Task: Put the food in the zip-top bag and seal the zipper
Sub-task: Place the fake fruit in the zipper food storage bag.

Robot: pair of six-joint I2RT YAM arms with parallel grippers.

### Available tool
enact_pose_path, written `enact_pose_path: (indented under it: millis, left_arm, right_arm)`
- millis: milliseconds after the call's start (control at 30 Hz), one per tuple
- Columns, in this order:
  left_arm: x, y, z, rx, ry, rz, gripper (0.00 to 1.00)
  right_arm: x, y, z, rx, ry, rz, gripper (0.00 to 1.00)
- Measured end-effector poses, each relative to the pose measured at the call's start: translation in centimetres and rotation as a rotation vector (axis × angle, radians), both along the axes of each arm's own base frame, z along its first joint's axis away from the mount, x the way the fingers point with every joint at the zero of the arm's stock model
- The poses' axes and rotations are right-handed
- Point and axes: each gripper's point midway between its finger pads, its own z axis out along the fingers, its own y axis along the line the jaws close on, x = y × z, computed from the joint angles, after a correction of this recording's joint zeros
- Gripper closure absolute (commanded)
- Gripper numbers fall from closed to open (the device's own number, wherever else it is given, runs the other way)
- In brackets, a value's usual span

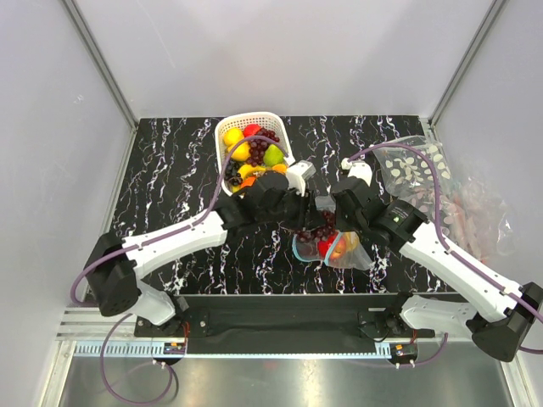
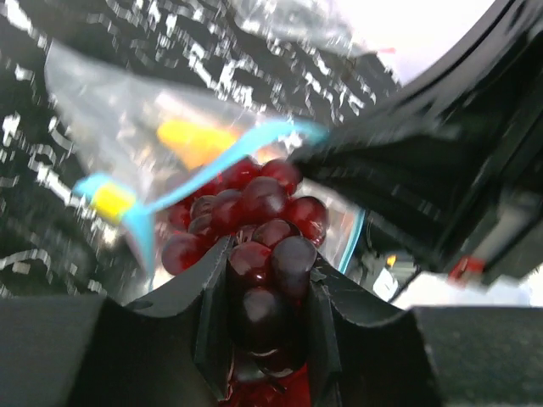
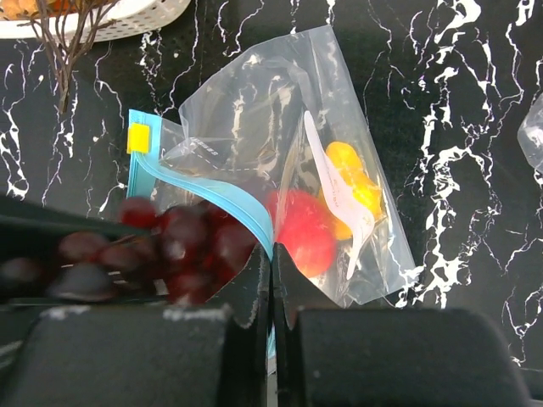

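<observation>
1. The left gripper [image 2: 267, 267] is narrowed around a bunch of dark grapes [image 2: 254, 212] — the berries bulge out between its fingers, right at the mouth of the zip-top bag [image 2: 110, 102].
2. The right gripper [image 3: 271, 254] has its jaws pressed together on the bag's rim, pinching 1 end of the teal zipper [image 3: 212, 191]. In the right wrist view the strip arcs away toward 10 o'clock and ends at a yellow slider [image 3: 137, 137]. The mouth gapes open.
3. The bag lies on the black marbled table [image 1: 170, 182] near its middle, at about 5 o'clock from the white basket [image 1: 222, 136].
4. Inside the bag sit 2 pieces: a red fruit [image 3: 301, 229] and a yellow-orange fruit [image 3: 352, 182] at its 2 o'clock, touching it.
5. The basket holds mixed fruits [image 1: 253, 151] — yellow, green, red and purple.
6. A patterned bag [image 1: 416, 165] with white ovals lies toward the table's 3 o'clock edge.
</observation>
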Motion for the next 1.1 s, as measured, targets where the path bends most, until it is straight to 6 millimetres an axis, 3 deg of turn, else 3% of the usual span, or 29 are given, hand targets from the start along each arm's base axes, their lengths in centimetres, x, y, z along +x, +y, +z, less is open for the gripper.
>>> enact_pose_path:
  millis: [200,533,633,667,700,800,900,1100]
  left_arm:
    - [0.3,-2.6,-1.2,-0.003,-0.049,0.019,0.7]
    - [1.0,-5.3,-7.6,0.117,-0.078,0.164,0.66]
    - [1.1,-5.3,-8.6,0.141,-0.072,0.197,0.34]
    - [1.3,-5.2,-8.7,0.145,-0.072,0.209,0.28]
    - [1.5,-5.0,-8.7,0.146,-0.07,0.224,0.19]
    - [1.9,-4.8,-8.6,0.147,-0.077,0.252,0.09]
    - [1.5,-4.6,-7.7,0.131,-0.082,0.247,0.08]
    - [0.2,-3.5,-2.0,0.037,-0.111,0.222,0.07]
  right_arm:
    - [-0.1,0.0,0.0,0.002,0.002,0.001,1.0]
    - [-0.3,0.2,0.5,0.03,-0.006,0.006,1.0]
    - [-0.4,-0.3,0.4,0.011,-0.003,0.001,1.0]
    - [-0.4,-0.4,0.5,0.009,-0.003,-0.001,1.0]
    - [-0.4,-0.8,0.5,-0.006,-0.007,-0.009,1.0]
    - [-0.5,-1.4,0.7,-0.019,-0.013,-0.023,1.0]
    - [-0.5,-1.5,0.9,-0.01,-0.018,-0.025,1.0]
    - [-0.6,-1.5,1.1,0.003,-0.026,-0.034,1.0]
